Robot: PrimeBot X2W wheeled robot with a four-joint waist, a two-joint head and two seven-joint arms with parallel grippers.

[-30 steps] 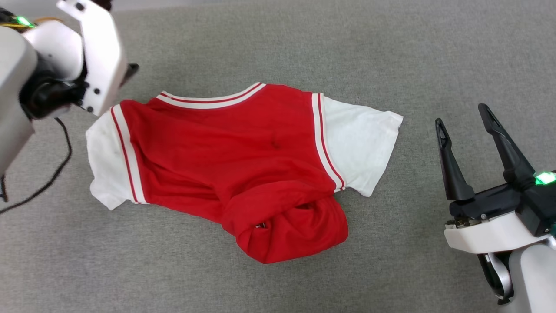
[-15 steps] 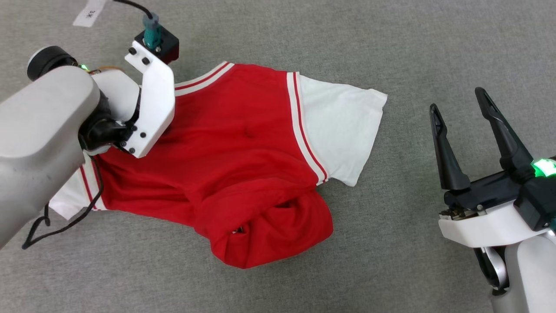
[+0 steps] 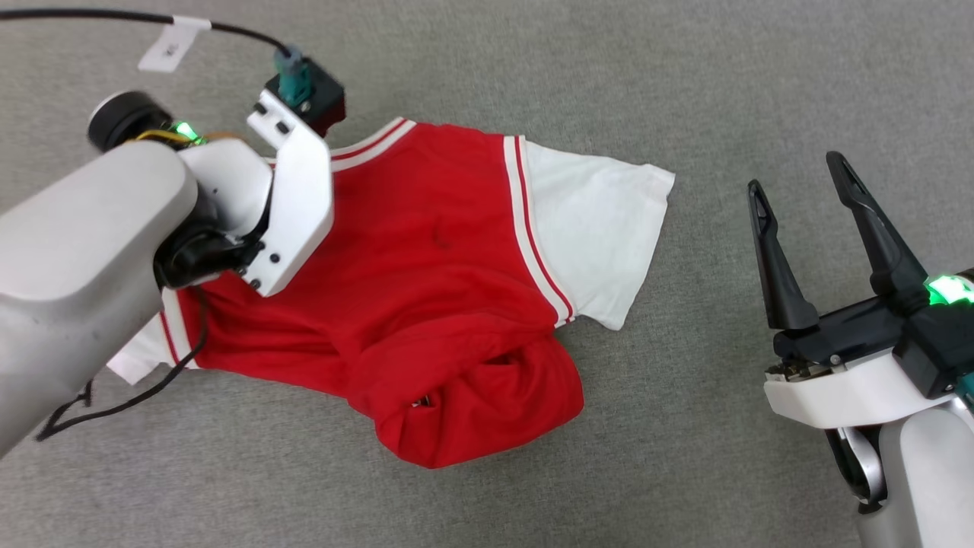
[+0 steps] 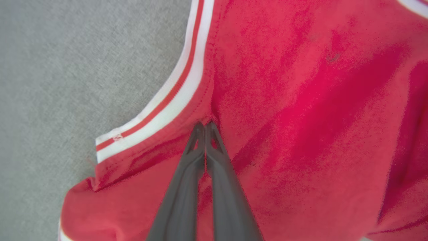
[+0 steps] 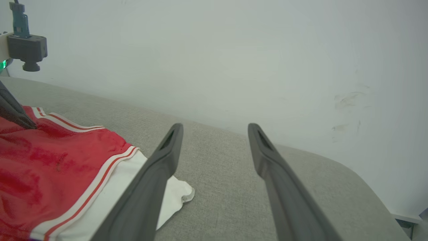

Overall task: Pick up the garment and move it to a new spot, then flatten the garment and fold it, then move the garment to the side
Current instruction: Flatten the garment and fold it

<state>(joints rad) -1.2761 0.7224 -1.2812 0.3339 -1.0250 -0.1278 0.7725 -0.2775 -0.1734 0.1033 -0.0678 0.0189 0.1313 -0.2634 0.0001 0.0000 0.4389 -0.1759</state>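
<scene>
grey woven surface (image 3: 685, 91), carrying everything below. red short-sleeved jersey t-shirt (image 3: 426, 251) with white sleeves and striped trim, lying at the middle of that surface, its lower hem bunched into a rumpled fold on the side nearest me. my pale left forearm (image 3: 68, 259), reaching across the sleeve on my left. my right gripper (image 3: 794, 172), well apart from the shirt on its right, fingers spread wide, holding nothing. my left gripper (image 4: 204, 124), fingers pressed together, pinching the red cloth just beside the striped collar band (image 4: 172, 97). black cable (image 3: 228, 27) with a white tag (image 3: 169, 46), at the far left.
</scene>
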